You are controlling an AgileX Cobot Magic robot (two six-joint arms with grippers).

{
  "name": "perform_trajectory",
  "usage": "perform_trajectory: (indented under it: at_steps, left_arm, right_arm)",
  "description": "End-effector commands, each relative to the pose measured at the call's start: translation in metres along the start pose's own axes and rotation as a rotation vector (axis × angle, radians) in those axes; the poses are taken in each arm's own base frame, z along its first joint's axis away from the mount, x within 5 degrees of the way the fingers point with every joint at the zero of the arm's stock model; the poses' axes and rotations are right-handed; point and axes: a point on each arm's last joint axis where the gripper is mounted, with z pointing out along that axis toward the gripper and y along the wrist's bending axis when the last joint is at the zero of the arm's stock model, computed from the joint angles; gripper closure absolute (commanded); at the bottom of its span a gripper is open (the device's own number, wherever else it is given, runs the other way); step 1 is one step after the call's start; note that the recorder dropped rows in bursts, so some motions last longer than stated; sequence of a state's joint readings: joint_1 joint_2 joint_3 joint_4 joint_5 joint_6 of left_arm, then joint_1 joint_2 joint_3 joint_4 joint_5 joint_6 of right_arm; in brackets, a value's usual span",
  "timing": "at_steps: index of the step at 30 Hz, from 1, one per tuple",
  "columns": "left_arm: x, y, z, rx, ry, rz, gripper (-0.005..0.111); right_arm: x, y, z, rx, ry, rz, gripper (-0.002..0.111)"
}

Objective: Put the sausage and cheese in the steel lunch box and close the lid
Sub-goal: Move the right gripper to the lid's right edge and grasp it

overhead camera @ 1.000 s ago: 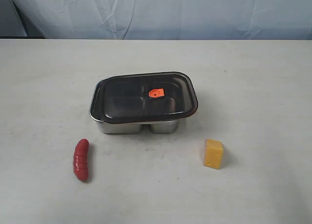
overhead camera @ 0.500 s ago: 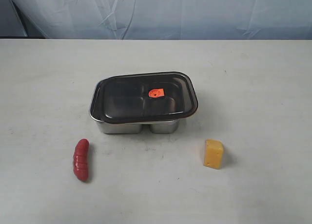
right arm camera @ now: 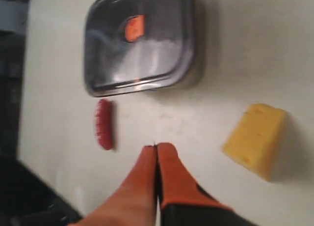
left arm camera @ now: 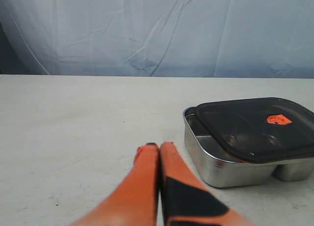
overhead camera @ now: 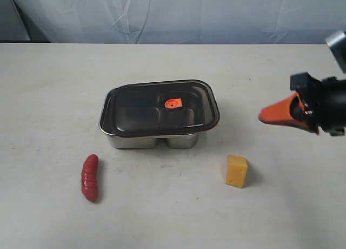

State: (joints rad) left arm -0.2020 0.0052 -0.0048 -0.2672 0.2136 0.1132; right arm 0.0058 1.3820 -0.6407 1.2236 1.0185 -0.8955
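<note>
Opening step: the lid [overhead camera: 140,109] lies on the steel lunch box [overhead camera: 135,141], seemingly a little askew, though the views are too poor to be sure. The right gripper [overhead camera: 261,117] hangs with fingers pressed together, the cheese [overhead camera: 237,171] near its tips, the sausage [overhead camera: 90,177] farther off. The left gripper [left arm camera: 159,147], fingers also together, has the box near its tips. Next, I judge, fingers must part to lift the lid.

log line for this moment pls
lid on steel lunch box | sausage, cheese on table | left fingers shut | right fingers shut, empty
</note>
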Motion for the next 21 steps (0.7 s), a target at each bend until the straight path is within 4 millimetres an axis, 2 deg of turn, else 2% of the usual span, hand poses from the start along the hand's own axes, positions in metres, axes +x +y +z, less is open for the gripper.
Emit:
perform_trajectory:
  at_steps: [1, 4, 6, 9, 12, 13, 15, 21]
  left_arm:
    - [0.001, 0.0, 0.0, -0.004, -0.006, -0.001, 0.107]
    - [0.001, 0.0, 0.0, -0.004, -0.006, -0.001, 0.107]
    - [0.001, 0.0, 0.0, -0.004, -0.006, -0.001, 0.107]
    - [0.001, 0.0, 0.0, -0.004, -0.006, -0.001, 0.107]
    - [0.001, 0.0, 0.0, -0.004, -0.006, -0.001, 0.107]
    - [0.001, 0.0, 0.0, -0.004, -0.006, -0.001, 0.107]
    - [0.001, 0.0, 0.0, -0.004, -0.006, -0.001, 0.107]
    - [0.001, 0.0, 0.0, -0.004, -0.006, -0.001, 0.107]
  right_arm:
    - [-0.047, -0.018, 0.029, -0.239, 0.053, 0.008, 0.109]
    - [-0.057, -0.041, 0.046, -0.243, 0.078, 0.056, 0.108]
    - [-0.055, -0.051, 0.053, -0.236, 0.107, 0.083, 0.101]
    - [-0.057, -0.071, 0.063, -0.123, 0.074, 0.119, 0.078]
    - [-0.057, -0.079, 0.071, -0.109, 0.066, 0.16, 0.047]
    - [-0.056, -0.081, 0.075, -0.107, 0.068, 0.169, 0.04]
    - [-0.054, -0.08, 0.085, -0.121, 0.077, 0.192, 0.04]
    - [-0.046, -0.071, 0.122, -0.111, 0.087, 0.208, 0.054]
